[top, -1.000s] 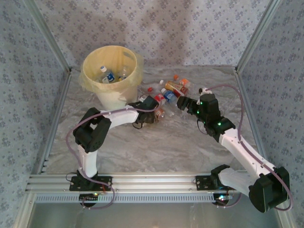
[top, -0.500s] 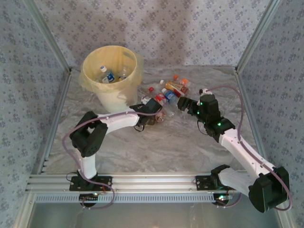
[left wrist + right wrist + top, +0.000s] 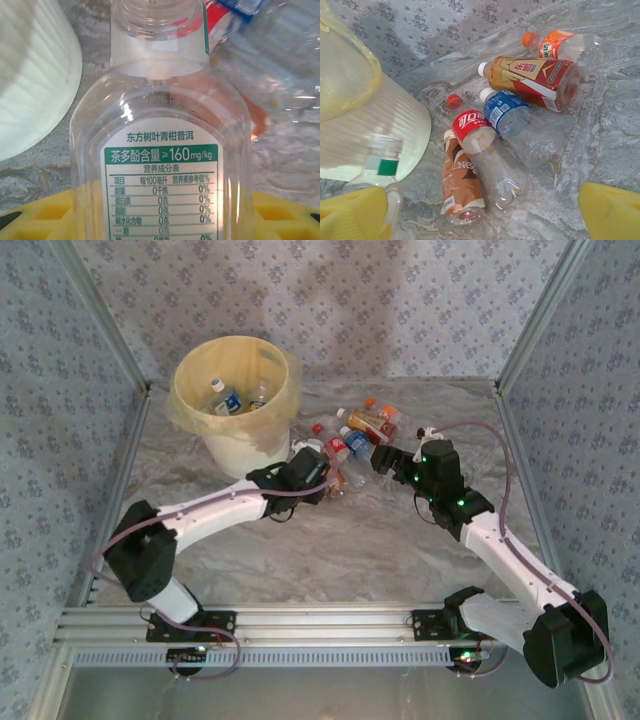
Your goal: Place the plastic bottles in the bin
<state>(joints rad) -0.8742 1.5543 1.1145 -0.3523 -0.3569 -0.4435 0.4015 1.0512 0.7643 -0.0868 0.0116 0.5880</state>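
My left gripper (image 3: 308, 470) sits by the bin's base, shut on a clear bottle with a white and green label (image 3: 160, 165). That bottle stands upright with its neck up, and it shows beside the bin as the green-banded bottle (image 3: 379, 167). The cream-yellow bin (image 3: 235, 405) holds two bottles (image 3: 225, 398). Several bottles lie on the table: brown-labelled (image 3: 462, 185), red-labelled (image 3: 485, 150), blue-labelled (image 3: 520, 125), red-and-gold (image 3: 535, 80) and orange-capped (image 3: 560, 45). My right gripper (image 3: 382, 458) hovers open over this cluster (image 3: 350, 435), its yellow fingers (image 3: 610, 210) wide apart with nothing between them.
A red cap (image 3: 453, 101) sits on the red-labelled bottle's neck. The table is covered with crinkled marbled sheeting (image 3: 330, 550). Patterned walls and metal frame posts (image 3: 525, 340) close in the sides and back. Bare sheeting stretches across the front of the table.
The left arm's elbow has swung out low to the left, and its gripper has risen with the bottle. The right arm has stayed still.
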